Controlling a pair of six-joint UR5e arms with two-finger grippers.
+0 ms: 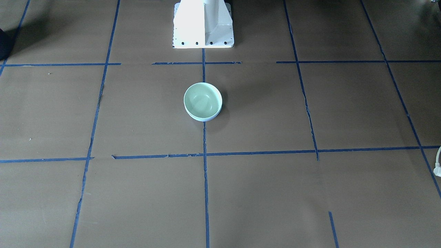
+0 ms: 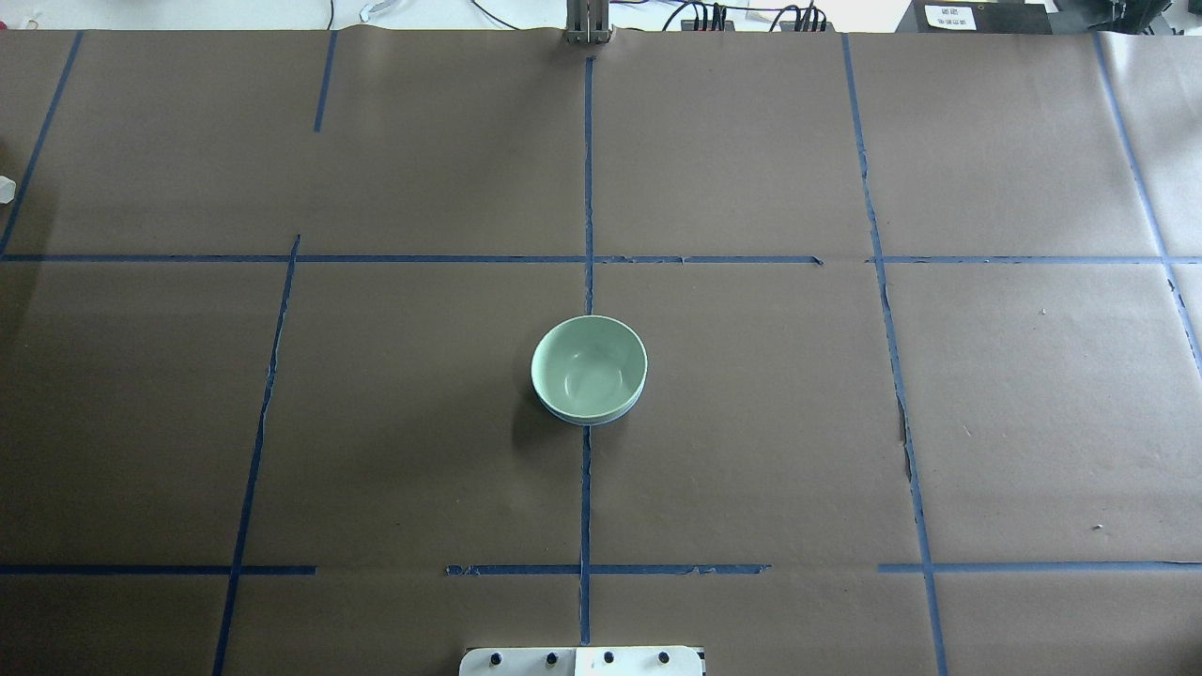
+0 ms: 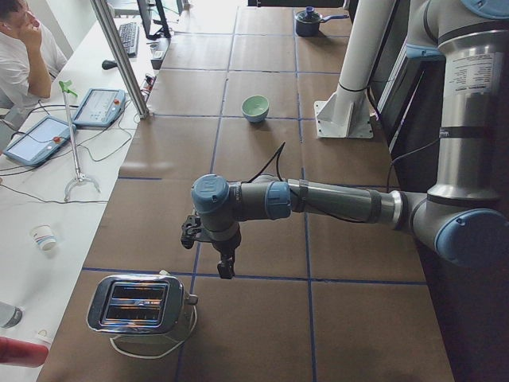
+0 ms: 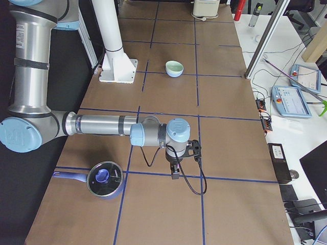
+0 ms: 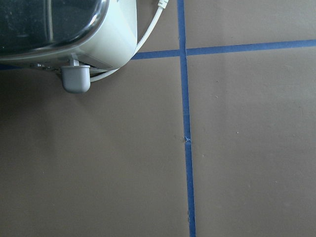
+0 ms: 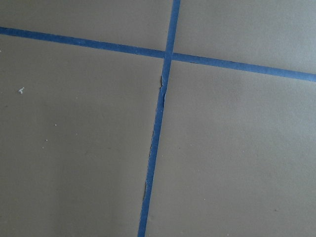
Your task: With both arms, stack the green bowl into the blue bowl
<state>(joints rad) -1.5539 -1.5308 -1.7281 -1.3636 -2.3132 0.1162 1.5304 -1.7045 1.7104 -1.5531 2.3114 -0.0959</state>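
The green bowl (image 1: 202,100) sits nested in the blue bowl (image 1: 203,119) at the table's middle, on the centre tape line. Only a thin pale blue rim shows under it, also in the overhead view (image 2: 588,419). The green bowl (image 2: 589,366) is upright and empty. Both arms are away from the bowls, and neither shows in the overhead or front views. My left gripper (image 3: 227,267) hangs well above the table near the toaster. My right gripper (image 4: 175,174) hangs well above the table near the lidded pot. I cannot tell whether either is open or shut. The wrist views show no fingers.
A chrome toaster (image 3: 143,306) with a white cord stands at the table's left end, also in the left wrist view (image 5: 64,29). A blue lidded pot (image 4: 104,179) stands at the right end. The white pedestal (image 1: 203,24) stands behind the bowls. An operator (image 3: 24,48) sits beside the table.
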